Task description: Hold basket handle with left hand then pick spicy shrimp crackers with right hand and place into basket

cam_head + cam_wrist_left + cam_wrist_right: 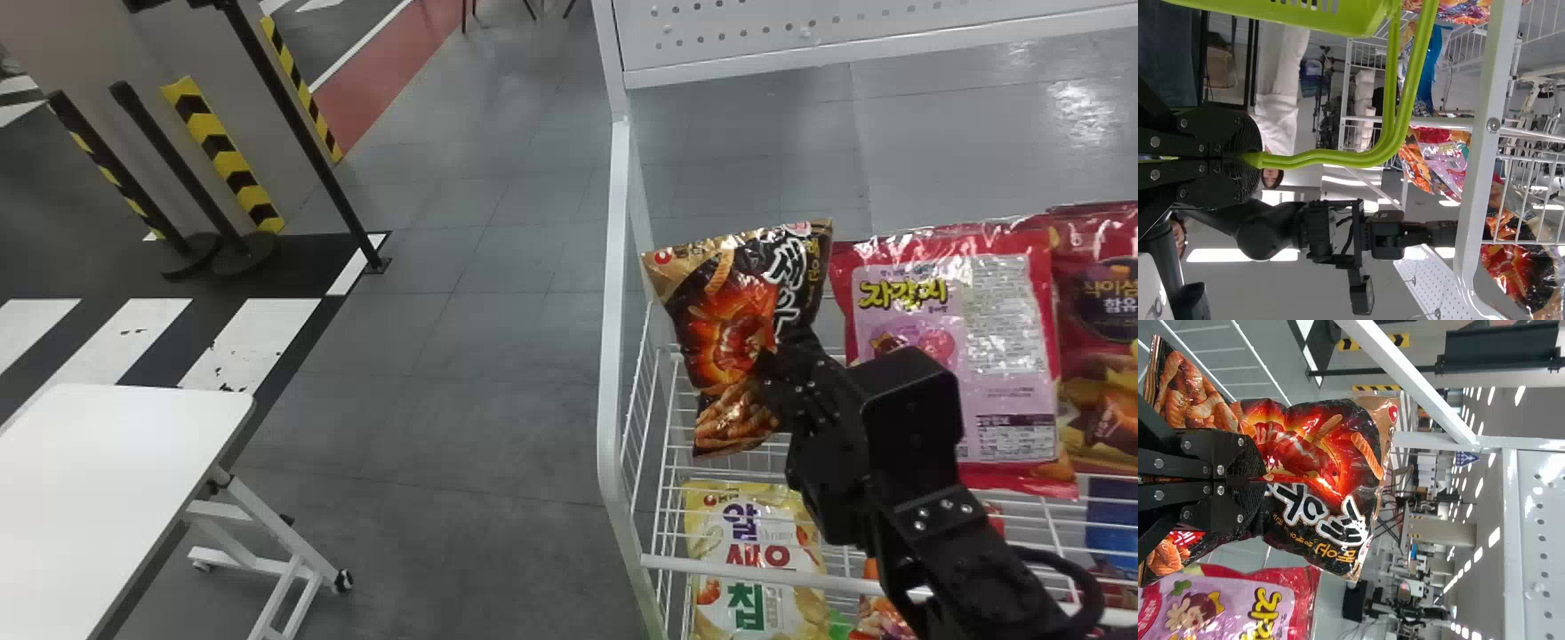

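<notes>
Item: my right gripper (772,378), clenched on the spicy shrimp crackers (733,320), bag toward its ten o'clock in my head view; red-and-purple bag (1005,356) at three. Item: my left gripper (1248,159), closed around the green basket handle (1338,158).

Crackers (729,320): black glossy bag, gold top, orange-red shrimp art, white lettering. Sealed, puffy, creased where the right jaws (772,366) pinch it. Roughly upright, slightly tilted, above the wire rack's shelf at its left end, outside the basket (1305,15). Basket: lime green, hanging by its handle (1405,107), two curved bars together, clamped in the left jaws (1250,160).
</notes>
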Motion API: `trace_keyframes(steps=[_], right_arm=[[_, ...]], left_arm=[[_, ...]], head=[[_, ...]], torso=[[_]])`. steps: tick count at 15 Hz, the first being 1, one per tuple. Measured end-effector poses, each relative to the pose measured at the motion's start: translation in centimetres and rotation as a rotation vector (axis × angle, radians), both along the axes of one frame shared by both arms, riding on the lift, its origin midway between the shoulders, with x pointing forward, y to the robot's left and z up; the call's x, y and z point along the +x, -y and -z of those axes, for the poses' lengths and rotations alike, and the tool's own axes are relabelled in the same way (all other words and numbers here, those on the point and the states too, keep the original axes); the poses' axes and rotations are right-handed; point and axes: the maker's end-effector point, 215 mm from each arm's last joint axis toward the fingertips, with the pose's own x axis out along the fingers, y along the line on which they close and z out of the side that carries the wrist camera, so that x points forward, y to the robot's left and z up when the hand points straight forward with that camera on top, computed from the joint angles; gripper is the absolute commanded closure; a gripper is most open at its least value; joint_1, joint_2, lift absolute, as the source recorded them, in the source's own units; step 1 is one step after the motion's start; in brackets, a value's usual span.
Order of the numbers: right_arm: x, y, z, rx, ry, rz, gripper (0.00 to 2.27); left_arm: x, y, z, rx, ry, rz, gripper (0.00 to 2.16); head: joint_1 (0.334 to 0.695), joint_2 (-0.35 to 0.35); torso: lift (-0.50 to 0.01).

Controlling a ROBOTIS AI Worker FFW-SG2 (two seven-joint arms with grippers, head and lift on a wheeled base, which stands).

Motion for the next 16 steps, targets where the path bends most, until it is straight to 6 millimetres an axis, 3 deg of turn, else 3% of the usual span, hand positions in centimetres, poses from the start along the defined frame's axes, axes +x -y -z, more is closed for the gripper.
trace_keyframes(steps=[6, 11, 16], right_arm=[[-4.1, 2.4, -0.1, -0.005, -0.088, 0.056, 2.24], [-9.2, 8.6, 1.8, -0.063, -0.244, 0.13, 2.24], [-15.4, 12.9, 3.6, -0.135, -0.439, 0.165, 2.24]], left_arm=[[0.0, 0.0, 0.1, 0.0, 0.0, 0.0, 2.15], [-0.1, -0.1, 0.2, 0.001, -0.004, -0.001, 2.15], [-0.1, 0.0, 0.4, -0.002, -0.007, -0.005, 2.15]], head=[[0.695, 0.35], [0.695, 0.32], [0.695, 0.263]], torso=[[-0.01], [-0.01], [-0.01]])
